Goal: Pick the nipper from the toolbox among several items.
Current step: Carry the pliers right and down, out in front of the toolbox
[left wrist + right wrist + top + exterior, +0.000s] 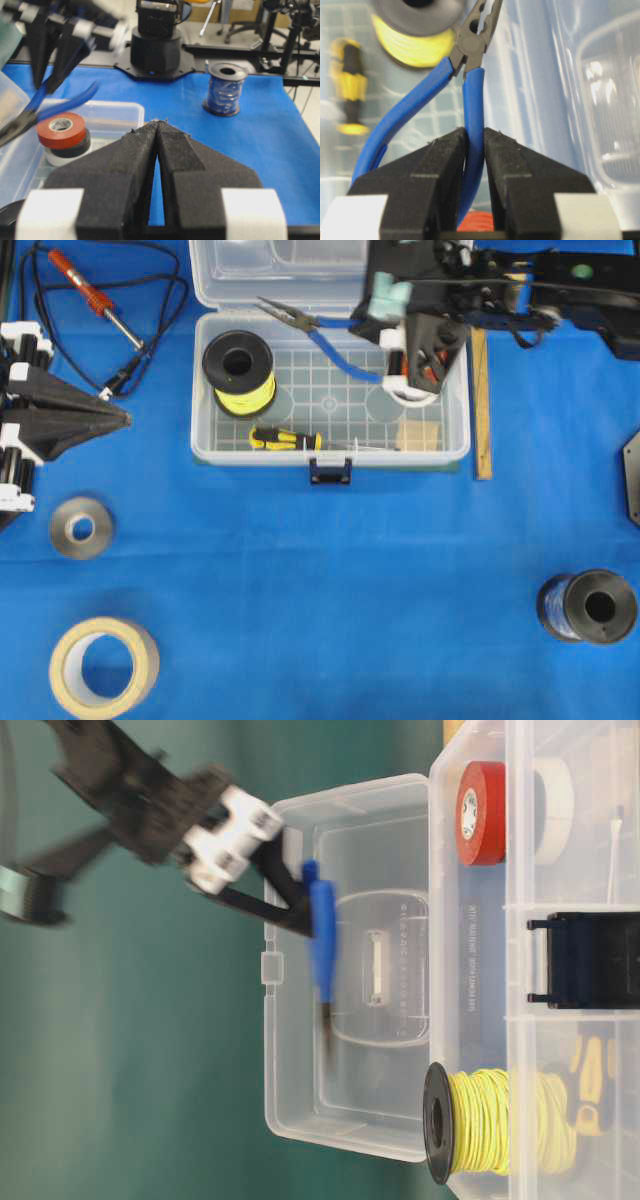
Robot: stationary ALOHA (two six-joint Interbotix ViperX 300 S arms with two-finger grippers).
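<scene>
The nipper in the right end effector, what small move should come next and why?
Probably a short lift straight up. The right end effector is shut on one blue handle of the nipper, which appears raised above the toolbox floor in the table-level view. Its other handle hangs free, so move slowly, clear of the yellow wire spool.

A blue cloth (330, 580) covers the table; behind it stand blurred dark chair legs (240, 25).

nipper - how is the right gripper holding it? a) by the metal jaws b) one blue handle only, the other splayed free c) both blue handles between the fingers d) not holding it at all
b: in the right wrist view the right gripper pinches one blue handle of the nipper, while the other handle curves off to the side outside the fingers.
</scene>
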